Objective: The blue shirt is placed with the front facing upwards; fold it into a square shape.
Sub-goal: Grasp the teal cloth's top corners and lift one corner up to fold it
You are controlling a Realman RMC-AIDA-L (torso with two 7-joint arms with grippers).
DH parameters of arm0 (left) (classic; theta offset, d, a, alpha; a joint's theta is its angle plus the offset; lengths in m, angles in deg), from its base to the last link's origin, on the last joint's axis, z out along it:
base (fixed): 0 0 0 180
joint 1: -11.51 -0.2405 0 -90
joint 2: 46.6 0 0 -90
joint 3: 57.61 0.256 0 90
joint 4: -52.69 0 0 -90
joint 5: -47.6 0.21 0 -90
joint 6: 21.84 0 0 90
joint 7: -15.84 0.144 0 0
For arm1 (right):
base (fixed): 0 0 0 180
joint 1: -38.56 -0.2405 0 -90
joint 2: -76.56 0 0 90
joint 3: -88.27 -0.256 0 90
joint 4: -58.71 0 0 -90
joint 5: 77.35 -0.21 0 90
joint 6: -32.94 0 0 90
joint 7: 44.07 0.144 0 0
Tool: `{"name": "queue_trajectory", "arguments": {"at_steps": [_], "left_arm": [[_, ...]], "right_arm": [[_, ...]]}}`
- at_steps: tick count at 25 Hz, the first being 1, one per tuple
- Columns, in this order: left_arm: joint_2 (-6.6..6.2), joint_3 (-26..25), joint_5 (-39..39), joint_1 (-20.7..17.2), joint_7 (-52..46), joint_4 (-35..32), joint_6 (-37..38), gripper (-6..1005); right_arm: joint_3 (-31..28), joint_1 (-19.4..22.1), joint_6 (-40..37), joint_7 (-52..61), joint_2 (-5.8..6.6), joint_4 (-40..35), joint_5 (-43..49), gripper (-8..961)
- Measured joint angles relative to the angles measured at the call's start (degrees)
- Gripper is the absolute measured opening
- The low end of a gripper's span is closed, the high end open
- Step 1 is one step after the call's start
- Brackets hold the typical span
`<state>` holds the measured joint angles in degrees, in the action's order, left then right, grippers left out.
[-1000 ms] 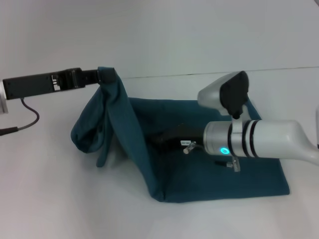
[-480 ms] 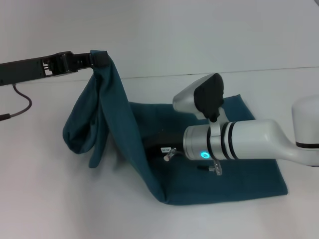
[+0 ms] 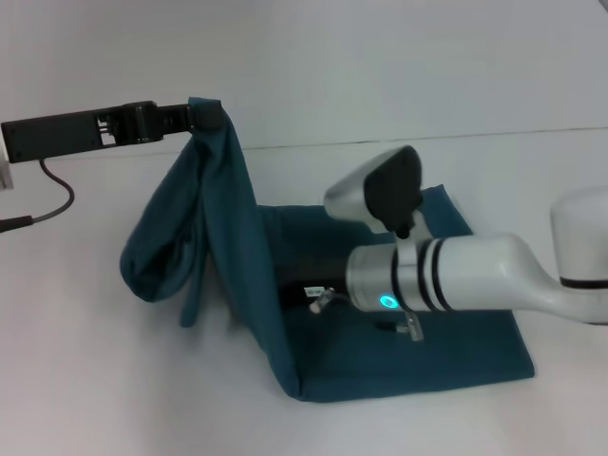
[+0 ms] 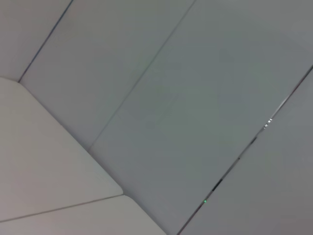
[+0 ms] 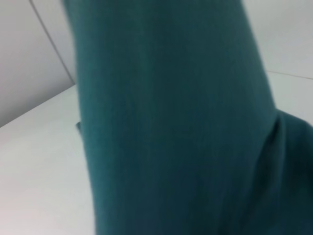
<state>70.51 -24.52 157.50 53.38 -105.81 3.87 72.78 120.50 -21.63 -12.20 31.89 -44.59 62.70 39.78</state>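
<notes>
Left gripper [image 3: 195, 118] clamps shirt [image 3: 418, 342] edge aloft; right gripper hidden under cloth, grip unclear; fold half-done, square pending.

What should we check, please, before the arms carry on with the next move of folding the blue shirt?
1. Left gripper has the blue shirt: ok; it is shut on a raised bunch of cloth, up at the left.
2. Right gripper's hold: cannot tell; its end is hidden in the shirt's fold, and the right wrist view shows mostly teal cloth.
3. Lower part of the shirt flat on the table: ok; it lies spread under the right arm.
4. Lifted part smooth: not ok; it hangs in a sagging pouch at the left.
5. Cable at the left apart from the cloth: ok.
6. Square shape reached: not ok.
</notes>
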Motion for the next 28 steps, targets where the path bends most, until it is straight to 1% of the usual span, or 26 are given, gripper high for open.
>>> {"name": "queue_trajectory", "arguments": {"at_steps": [4, 10, 16, 21, 24, 28], "left_arm": [[0.21, 0.88, -0.06, 0.08, 0.21, 0.03, 0.21, 2], [0.55, 1.6, -0.49, 0.61, 0.4, 0.04, 0.27, 2], [0.88, 2.55, -1.59, 1.86, 0.43, 0.11, 0.3, 2], [1.02, 4.39, -2.29, 3.47, 1.28, 2.6, -0.48, 2], [1.02, 4.48, -2.3, 4.02, 1.86, 3.62, -0.58, 2], [1.02, 4.52, -2.53, 4.07, 1.93, 3.65, -0.54, 3]], "right_arm": [[-1.66, 2.62, -0.24, -2.49, 0.18, -0.6, -0.03, -1], [-2.53, 5.14, -0.18, -5.76, 0.21, -0.77, -0.06, 0], [-2.5, 5.46, -0.37, -8.06, 0.11, 0.08, 0.14, -1], [-2.54, 4.34, -0.2, -8.39, -0.18, 1.09, 0.11, -1], [-3.7, 4.63, 0.22, -8.44, 0.03, 1.2, -0.02, -1], [-6.3, 6.61, 0.28, -8.44, 0.5, -0.42, -0.05, 0]]}}
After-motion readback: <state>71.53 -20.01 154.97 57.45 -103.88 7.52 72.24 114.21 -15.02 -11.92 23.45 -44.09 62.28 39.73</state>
